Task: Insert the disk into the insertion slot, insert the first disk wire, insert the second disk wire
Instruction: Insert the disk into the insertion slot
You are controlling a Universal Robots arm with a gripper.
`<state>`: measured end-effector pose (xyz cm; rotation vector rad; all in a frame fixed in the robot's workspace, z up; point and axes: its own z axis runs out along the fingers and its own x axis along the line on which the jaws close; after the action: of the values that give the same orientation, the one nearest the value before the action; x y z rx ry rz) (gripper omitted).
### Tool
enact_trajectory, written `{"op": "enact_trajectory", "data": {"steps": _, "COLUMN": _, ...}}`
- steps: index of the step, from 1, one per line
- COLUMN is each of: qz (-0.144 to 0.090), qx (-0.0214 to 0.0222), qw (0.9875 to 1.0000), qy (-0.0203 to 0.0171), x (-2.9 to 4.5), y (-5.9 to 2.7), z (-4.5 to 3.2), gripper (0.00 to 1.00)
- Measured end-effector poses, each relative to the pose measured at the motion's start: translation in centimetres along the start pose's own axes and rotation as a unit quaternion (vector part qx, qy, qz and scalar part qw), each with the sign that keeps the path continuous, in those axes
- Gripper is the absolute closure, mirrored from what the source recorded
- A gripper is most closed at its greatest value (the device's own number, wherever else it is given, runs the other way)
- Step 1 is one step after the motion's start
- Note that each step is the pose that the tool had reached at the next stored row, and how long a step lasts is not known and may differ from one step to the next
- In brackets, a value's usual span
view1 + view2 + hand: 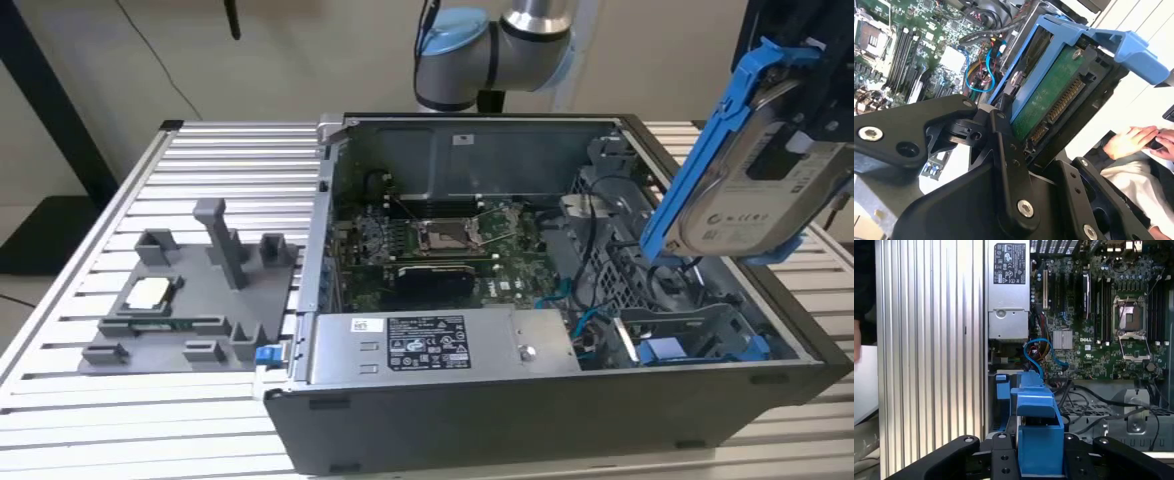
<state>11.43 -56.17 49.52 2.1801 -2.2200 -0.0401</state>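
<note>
Above the open case [534, 440], we hold the disk [747, 190] tilted on edge, pincer [1039, 455] clamped across its blue frame [707, 130], judging it stiff, fairly heavy and shock-sensitive, best gripped by the frame, never the bare board [1054, 100].

Exterior view looks down; both wrist views look closely past the disk [1054, 95] [1038, 442] to the motherboard [914, 50] [1094, 340]

- A silver ribbed aluminium table [200, 150] spreads out below the gripper [1039, 455].
- An open dark-grey metal computer case [534, 420] lies on the table, under the gripper.
- A grey plastic fixture tray [214, 300] rests on the slats, beside the case, well apart from the gripper.
</note>
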Motion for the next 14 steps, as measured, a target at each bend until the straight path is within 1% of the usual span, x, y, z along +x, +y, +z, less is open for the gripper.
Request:
{"op": "enact_trajectory", "data": {"steps": 9, "qz": 0.0, "qx": 0.0, "qw": 1.0, "qy": 0.0, "x": -0.01, "y": -0.04, "z": 0.64, "gripper": 0.67}}
{"op": "enact_trajectory", "data": {"steps": 14, "qz": 0.0, "qx": 0.0, "qw": 1.0, "qy": 0.0001, "x": 0.0, "y": -0.02, "z": 0.69, "gripper": 0.67}}
